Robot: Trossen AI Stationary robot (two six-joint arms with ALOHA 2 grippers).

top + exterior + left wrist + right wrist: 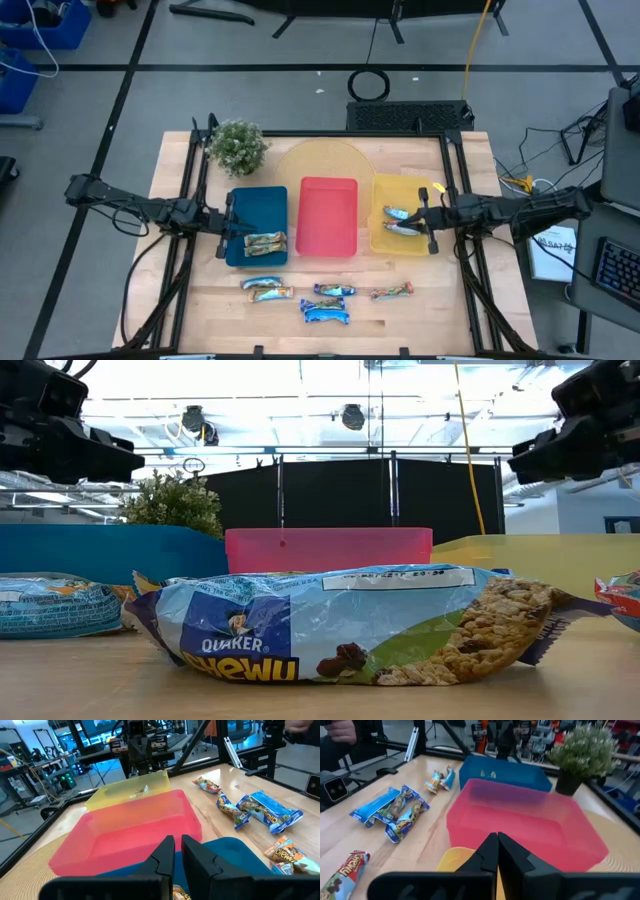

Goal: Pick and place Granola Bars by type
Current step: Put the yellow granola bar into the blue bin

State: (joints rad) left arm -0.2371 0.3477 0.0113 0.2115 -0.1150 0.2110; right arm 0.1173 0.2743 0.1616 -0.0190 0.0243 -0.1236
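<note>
While five granola bars (322, 300) are left beside red tray (328, 215), four are sorted; right gripper (428, 222) pinched together, empty; left gripper (226, 232) nearly together.

High view: looks straight down from above, taking in the whole table (200, 300).
Low view: sits at tabletop height, very near a blue-wrapped bar (340, 625), facing level toward the trays.
Left wrist view: looks across the red tray (130, 832) toward the yellow tray (127, 796).
Right wrist view: looks the opposite way across the same red tray toward the blue tray (505, 772).
</note>
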